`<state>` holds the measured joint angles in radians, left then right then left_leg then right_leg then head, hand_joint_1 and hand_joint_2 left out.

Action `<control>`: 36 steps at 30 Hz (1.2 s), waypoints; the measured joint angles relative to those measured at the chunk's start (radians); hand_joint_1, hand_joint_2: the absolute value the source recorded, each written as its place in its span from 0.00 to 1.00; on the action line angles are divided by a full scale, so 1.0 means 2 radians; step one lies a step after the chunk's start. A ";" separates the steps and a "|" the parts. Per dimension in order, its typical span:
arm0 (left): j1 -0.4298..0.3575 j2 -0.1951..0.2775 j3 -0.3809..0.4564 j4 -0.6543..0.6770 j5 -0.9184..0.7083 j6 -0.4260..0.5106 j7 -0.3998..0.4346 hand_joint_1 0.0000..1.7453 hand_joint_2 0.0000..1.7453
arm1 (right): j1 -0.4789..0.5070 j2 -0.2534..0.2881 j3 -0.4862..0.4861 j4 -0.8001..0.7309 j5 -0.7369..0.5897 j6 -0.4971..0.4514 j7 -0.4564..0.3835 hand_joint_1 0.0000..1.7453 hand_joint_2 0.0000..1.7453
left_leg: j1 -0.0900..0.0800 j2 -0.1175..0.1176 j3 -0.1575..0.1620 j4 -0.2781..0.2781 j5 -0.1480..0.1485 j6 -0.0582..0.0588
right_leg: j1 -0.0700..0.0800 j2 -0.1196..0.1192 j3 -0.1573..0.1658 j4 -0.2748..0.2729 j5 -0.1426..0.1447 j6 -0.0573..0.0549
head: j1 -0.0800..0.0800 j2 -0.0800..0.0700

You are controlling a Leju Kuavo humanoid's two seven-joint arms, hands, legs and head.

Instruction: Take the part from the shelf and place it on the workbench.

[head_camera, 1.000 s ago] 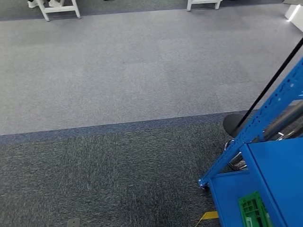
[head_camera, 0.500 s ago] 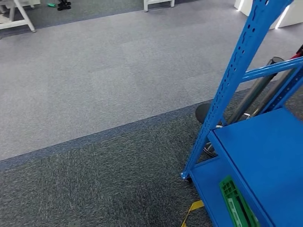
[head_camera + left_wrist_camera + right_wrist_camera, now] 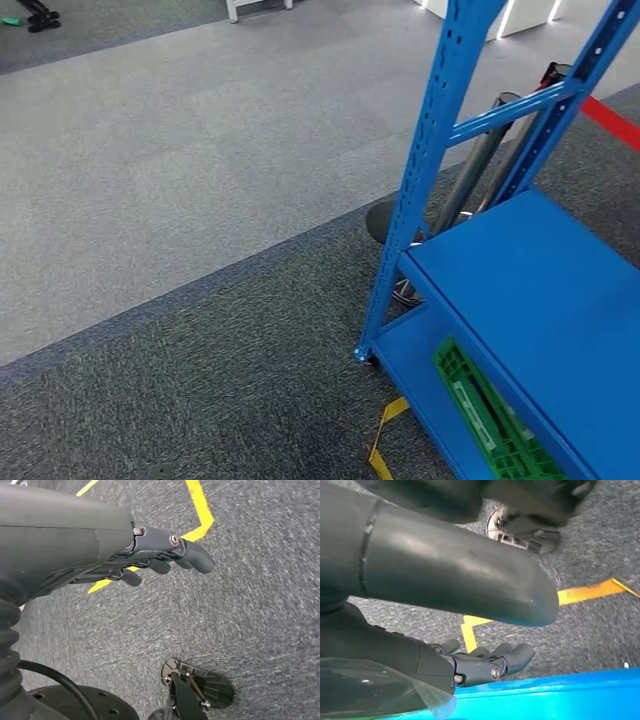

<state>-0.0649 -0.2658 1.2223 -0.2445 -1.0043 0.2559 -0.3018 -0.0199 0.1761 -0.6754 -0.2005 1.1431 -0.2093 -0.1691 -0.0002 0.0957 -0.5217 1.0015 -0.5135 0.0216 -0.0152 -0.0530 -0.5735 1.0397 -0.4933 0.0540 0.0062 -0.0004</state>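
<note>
Green part on blue shelf overhead; wrist-side, left hand and right hand, fingers apart, empty.

Bright even light; wrist views motion-blurred.

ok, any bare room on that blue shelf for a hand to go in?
The upper shelf board is bare across its visible surface, bordered by the perforated front upright and the rear upright. The lower board is free at its front corner; beside that, the green part takes up the room, under the upper board's edge.
</note>
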 joint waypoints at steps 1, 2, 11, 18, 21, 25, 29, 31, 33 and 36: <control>0.000 0.000 0.000 0.000 0.000 0.001 0.001 0.00 1.00 | -0.001 0.001 0.002 0.000 0.000 -0.001 -0.001 0.00 0.00 | -0.001 0.004 0.001 0.001 -0.001 -0.003 | 0.001 -0.005 0.008 -0.014 0.002 -0.003 | -0.001 0.000; -0.001 0.000 0.000 0.000 -0.001 0.001 0.001 0.00 1.00 | -0.001 0.001 0.004 0.000 0.000 -0.001 -0.001 0.00 0.00 | -0.002 0.009 0.002 0.001 -0.002 -0.005 | 0.003 -0.004 0.010 -0.017 0.000 -0.006 | -0.001 0.000; 0.000 0.001 0.000 0.000 -0.002 0.002 0.002 0.00 1.00 | 0.000 0.003 0.011 0.001 0.001 -0.004 -0.001 0.00 0.00 | 0.005 -0.044 -0.060 0.144 -0.063 -0.017 | 0.001 0.049 0.012 -0.020 0.004 -0.024 | -0.006 0.000; 0.000 0.002 -0.001 0.000 -0.002 0.003 0.003 0.00 1.00 | 0.000 0.004 0.011 0.001 0.001 -0.004 -0.002 0.00 0.00 | 0.010 -0.088 -0.015 0.012 0.004 -0.012 | -0.001 0.098 0.002 -0.015 0.005 -0.010 | -0.006 0.000; -0.001 0.002 -0.001 0.000 -0.004 0.005 0.005 0.00 1.00 | 0.003 0.004 0.011 0.002 0.000 -0.002 0.000 0.00 0.00 | 0.010 -0.069 -0.014 0.007 0.008 -0.001 | -0.002 0.077 -0.013 0.000 -0.006 -0.002 | -0.004 0.000; 0.002 0.002 -0.001 0.000 -0.008 0.014 0.012 0.00 0.25 | 0.000 0.004 0.011 0.003 0.001 0.005 0.005 0.00 0.00 | 0.006 -0.033 -0.014 0.005 0.007 0.005 | 0.000 0.033 -0.069 0.117 -0.061 0.001 | -0.002 0.000; 0.001 0.002 -0.001 0.000 -0.010 0.027 0.017 0.00 0.00 | 0.004 0.004 0.011 0.003 0.002 0.007 -0.005 0.00 0.00 | 0.005 -0.008 -0.011 0.006 0.004 0.003 | 0.001 0.010 -0.029 0.050 -0.019 -0.001 | -0.002 0.000; 0.000 0.001 -0.001 0.000 -0.012 0.032 0.018 0.00 0.00 | 0.001 0.004 0.011 0.003 0.003 0.010 -0.008 0.00 0.00 | 0.002 0.003 -0.008 0.007 0.001 -0.002 | 0.004 -0.014 0.002 -0.004 -0.002 -0.007 | -0.002 0.000; 0.000 0.001 -0.001 0.000 -0.014 0.037 0.018 0.00 0.00 | -0.001 0.005 0.011 0.003 0.004 0.010 -0.007 0.00 0.00 | 0.000 0.013 -0.005 0.007 0.000 -0.006 | 0.008 -0.016 0.007 -0.015 -0.002 -0.013 | -0.003 0.000; -0.003 0.000 -0.002 0.001 -0.018 0.033 0.021 0.00 0.00 | 0.001 0.006 0.011 0.005 0.007 0.025 0.005 0.00 0.00 | 0.003 0.006 -0.002 0.014 -0.010 -0.014 | 0.006 0.003 0.008 -0.018 0.001 -0.022 | -0.005 0.000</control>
<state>-0.0716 -0.2654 1.2184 -0.2431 -1.0401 0.3228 -0.2592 -0.0177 0.1884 -0.6528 -0.1914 1.1568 -0.1590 -0.1588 0.0050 0.1080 -0.5256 1.0295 -0.5330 -0.0073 -0.0041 -0.0478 -0.5580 1.0034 -0.4905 0.0107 -0.0030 -0.0004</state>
